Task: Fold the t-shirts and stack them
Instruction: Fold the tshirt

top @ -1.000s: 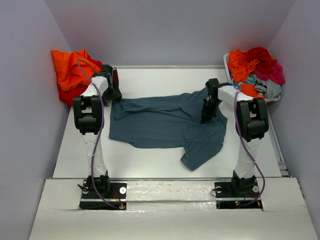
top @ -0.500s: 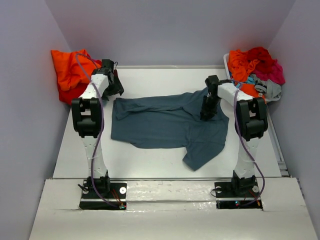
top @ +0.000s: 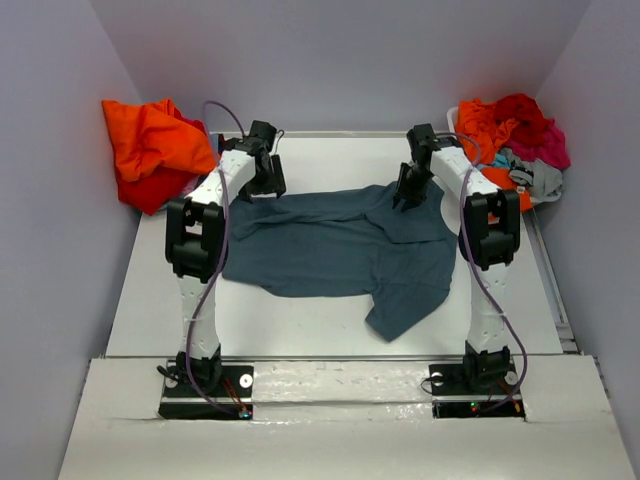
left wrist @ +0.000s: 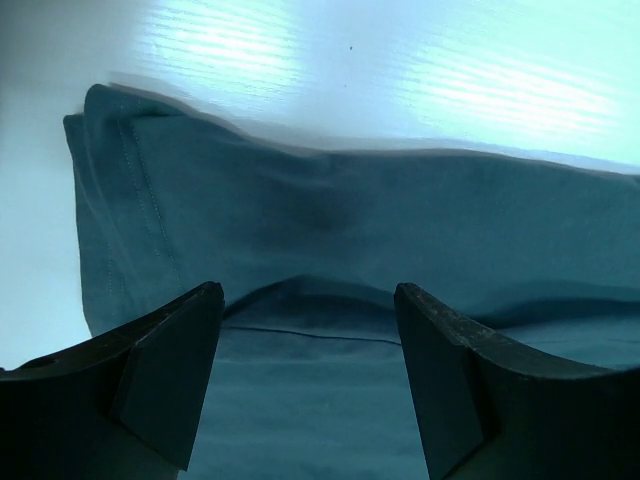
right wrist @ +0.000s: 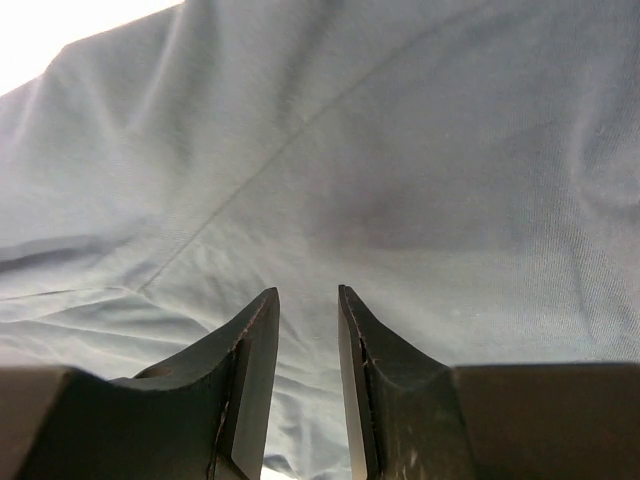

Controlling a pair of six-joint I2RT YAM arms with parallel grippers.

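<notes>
The slate-blue t-shirt [top: 340, 250] lies spread in the middle of the tabletop [top: 300, 320]. The left claw [top: 264, 178] hangs widely released over its 11 o'clock edge. The right claw [top: 410, 190], slightly parted and empty, is over its 1 o'clock edge.

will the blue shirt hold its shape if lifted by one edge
Likely floppy: the slate-blue t-shirt lies wrinkled and creased. Probably light, as the cloth looks thin. A lifted edge would likely drape and drag the rest.
</notes>
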